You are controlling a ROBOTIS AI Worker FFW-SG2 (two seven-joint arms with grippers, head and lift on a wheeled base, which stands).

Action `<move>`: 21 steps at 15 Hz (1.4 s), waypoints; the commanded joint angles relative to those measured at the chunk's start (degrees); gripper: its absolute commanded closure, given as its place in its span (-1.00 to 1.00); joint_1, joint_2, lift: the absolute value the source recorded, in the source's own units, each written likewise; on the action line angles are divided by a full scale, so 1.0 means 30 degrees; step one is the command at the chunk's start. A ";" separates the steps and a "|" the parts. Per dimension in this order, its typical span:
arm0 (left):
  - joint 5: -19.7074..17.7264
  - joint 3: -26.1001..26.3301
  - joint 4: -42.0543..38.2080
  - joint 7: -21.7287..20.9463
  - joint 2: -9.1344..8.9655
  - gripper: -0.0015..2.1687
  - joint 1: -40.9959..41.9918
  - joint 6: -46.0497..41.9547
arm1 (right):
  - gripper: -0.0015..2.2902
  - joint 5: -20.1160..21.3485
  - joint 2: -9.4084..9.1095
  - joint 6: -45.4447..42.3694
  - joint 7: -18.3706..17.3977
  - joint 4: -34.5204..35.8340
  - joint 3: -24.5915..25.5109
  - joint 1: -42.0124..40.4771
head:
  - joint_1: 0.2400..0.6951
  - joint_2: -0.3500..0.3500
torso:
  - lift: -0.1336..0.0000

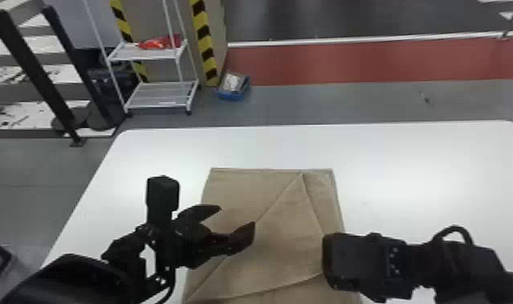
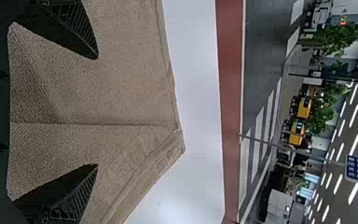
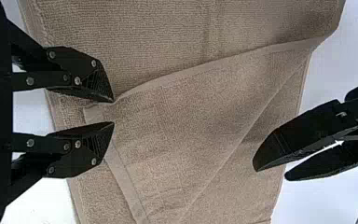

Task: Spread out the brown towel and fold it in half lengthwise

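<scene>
Partly cut off, the brown towel [image 1: 286, 238] lies under wide-set left fingers [image 1: 243, 237] and narrowly parted right fingers [image 3: 81, 144].

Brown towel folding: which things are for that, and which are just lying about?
For the job:
- brown towel
- white table
- left end effector
- right end effector

Just lying about:
- blue bin
- white wire rack
- red thing on the rack

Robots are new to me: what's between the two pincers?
The brown towel, partly folded over, lies between the left pincer and the right pincer in the right wrist view.
</scene>
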State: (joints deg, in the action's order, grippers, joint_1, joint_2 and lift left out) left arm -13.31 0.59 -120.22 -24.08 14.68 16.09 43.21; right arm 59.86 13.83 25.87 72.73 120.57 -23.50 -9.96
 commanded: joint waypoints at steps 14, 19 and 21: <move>0.0014 -0.0050 0.0201 0.0000 -0.0029 -0.95 0.0058 -0.0176 | 0.09 0.0468 -0.0069 0.0621 0.0688 -0.0169 0.0071 0.0272 | 1.00 0.33 | -0.87; -0.0045 -0.0373 0.0289 -0.0058 0.0000 -0.94 0.0000 -0.0293 | 0.22 -0.0997 -0.0274 0.0739 0.0219 0.1120 0.1477 -0.0050 | 1.00 0.33 | -0.87; -0.0103 -0.0461 0.0318 -0.0088 0.0030 -0.94 -0.0059 -0.0469 | 0.22 -0.1583 -0.0479 0.0797 0.0014 0.2145 0.2210 -0.0284 | 1.00 0.33 | -0.87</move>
State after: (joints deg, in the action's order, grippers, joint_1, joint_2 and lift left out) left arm -13.55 -0.62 -119.33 -24.31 14.69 16.07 42.14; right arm 56.37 12.75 28.09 72.85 124.94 -18.38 -10.32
